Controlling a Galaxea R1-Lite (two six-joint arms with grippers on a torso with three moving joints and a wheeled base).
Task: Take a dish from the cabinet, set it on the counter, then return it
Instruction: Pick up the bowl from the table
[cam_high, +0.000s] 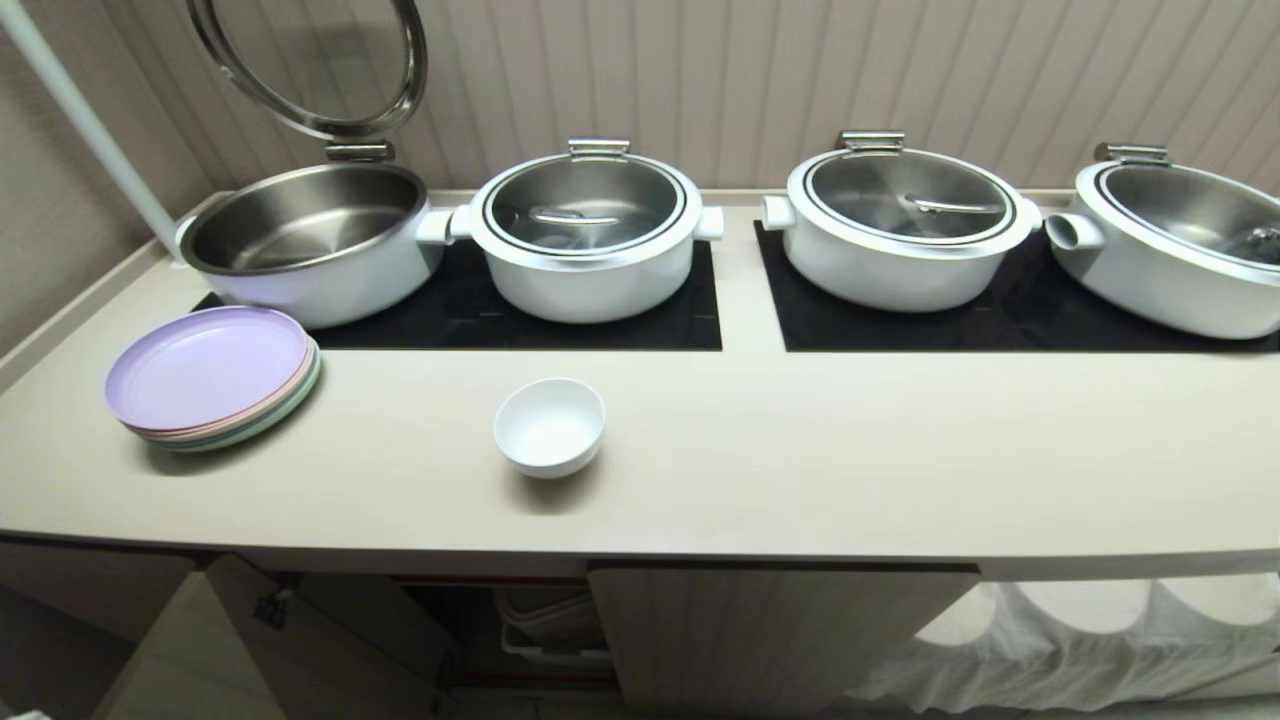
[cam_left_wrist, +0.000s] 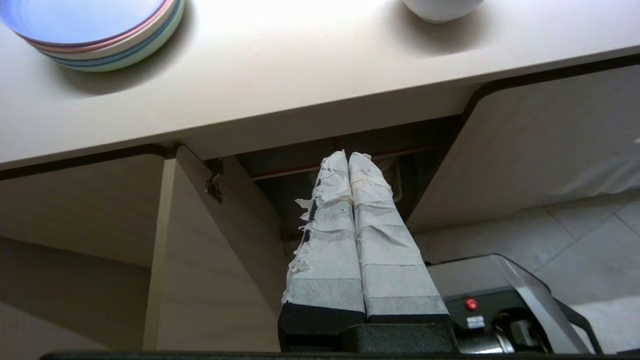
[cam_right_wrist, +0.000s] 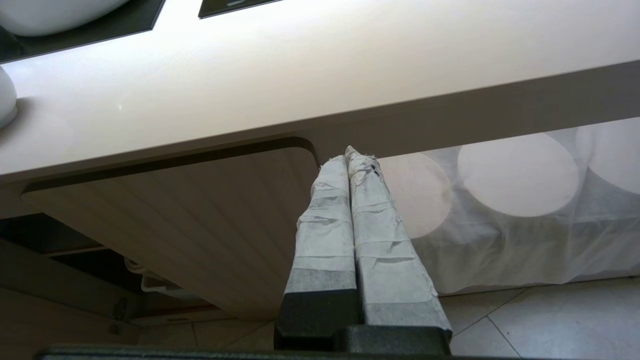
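The dish, a small white bowl, stands upright on the counter in front of the left black mat; its underside shows in the left wrist view as the dish. Below the counter's front edge the cabinet stands with its left door swung open and its right door closed. My left gripper is shut and empty, low in front of the dark cabinet opening, below counter level. My right gripper is shut and empty, by the closed door's corner. Neither arm shows in the head view.
A stack of pastel plates lies at the counter's left. Several white pots stand on two black mats; the leftmost pot's lid is raised. A white circle-patterned cloth hangs under the counter at the right. Pale bowls sit inside the cabinet.
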